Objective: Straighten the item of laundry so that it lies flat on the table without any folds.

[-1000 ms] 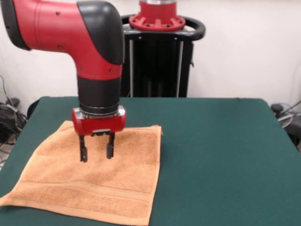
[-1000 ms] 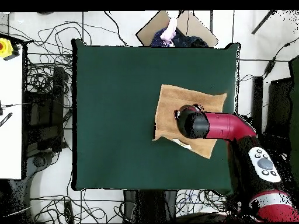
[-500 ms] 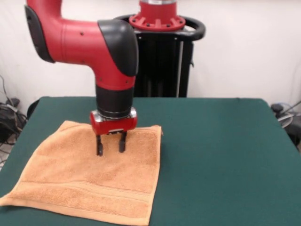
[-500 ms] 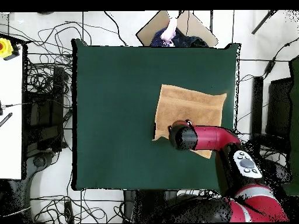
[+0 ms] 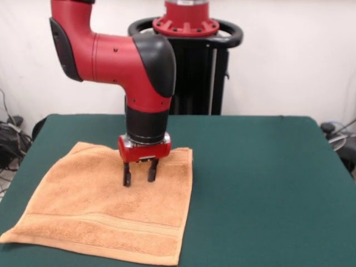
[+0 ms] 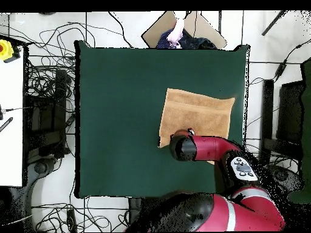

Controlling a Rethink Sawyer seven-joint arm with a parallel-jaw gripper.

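Note:
The orange-tan towel (image 5: pixel 105 208) lies spread out on the dark green table (image 5: pixel 261 183), at the left in the front view, with a woven band near its front edge. In the overhead view the towel (image 6: pixel 197 109) lies right of centre, partly under the arm. My gripper (image 5: pixel 138 177) rests open and empty on the towel's back right part, fingers pointing down. In the overhead view the arm's wrist (image 6: pixel 181 147) hides the gripper. No tag shows.
The black pedestal (image 5: pixel 186 72) stands behind the table. Cables (image 6: pixel 45 91) lie on the floor beside the table. A cardboard piece and cloth (image 6: pixel 182 33) lie past the far edge in the overhead view.
My gripper has moved right and toward the robot's side of the towel, staying open and empty. The towel's right side has shifted slightly right in the front view.

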